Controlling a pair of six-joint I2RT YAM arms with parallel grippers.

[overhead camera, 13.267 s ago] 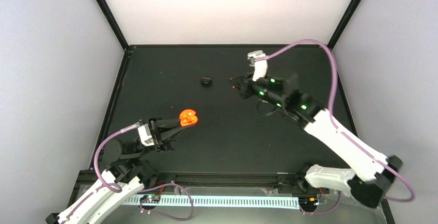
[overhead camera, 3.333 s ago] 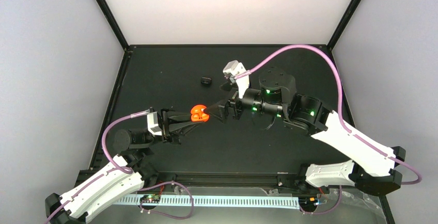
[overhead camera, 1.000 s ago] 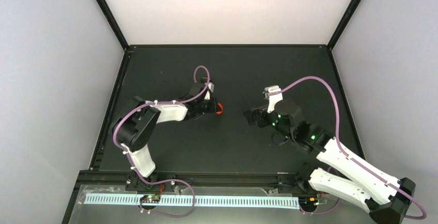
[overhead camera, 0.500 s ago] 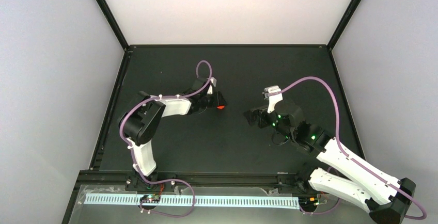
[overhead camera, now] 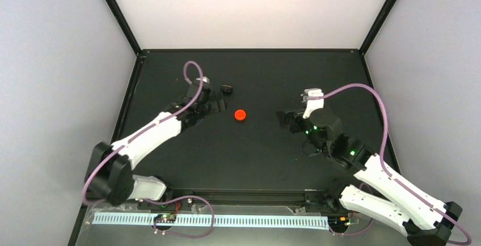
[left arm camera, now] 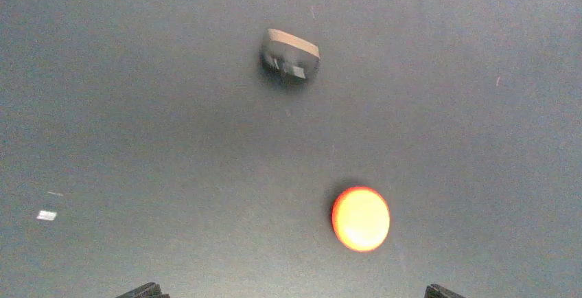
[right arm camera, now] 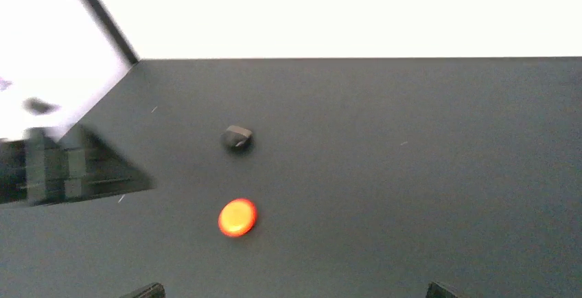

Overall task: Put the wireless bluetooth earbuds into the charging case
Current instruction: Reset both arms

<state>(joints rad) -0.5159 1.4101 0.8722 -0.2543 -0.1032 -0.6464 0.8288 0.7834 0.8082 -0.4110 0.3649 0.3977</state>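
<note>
The charging case (overhead camera: 240, 114) lies shut on the black table as a round red-orange puck, with nothing touching it. The left wrist view shows the case (left arm camera: 361, 218) ahead and to the right of my left gripper (left arm camera: 292, 291). That gripper is open and empty, and only its tips show at the bottom corners. From above, the left gripper (overhead camera: 219, 107) sits just left of the case. My right gripper (overhead camera: 282, 119) is open to the right of it, well apart; its own view has the case (right arm camera: 237, 217) ahead on the left. The earbuds are out of view.
A small black boxy object (overhead camera: 227, 89) sits beyond the case near the left wrist; it shows as a black lump (left arm camera: 290, 58) in the left wrist view and as a dark lump (right arm camera: 237, 137) in the right. The left arm (right arm camera: 68, 171) fills the right wrist view's left edge.
The left gripper has opened and let go of the case, then pulled back to the left. The case now lies alone on the table. The right arm has shifted slightly right.
</note>
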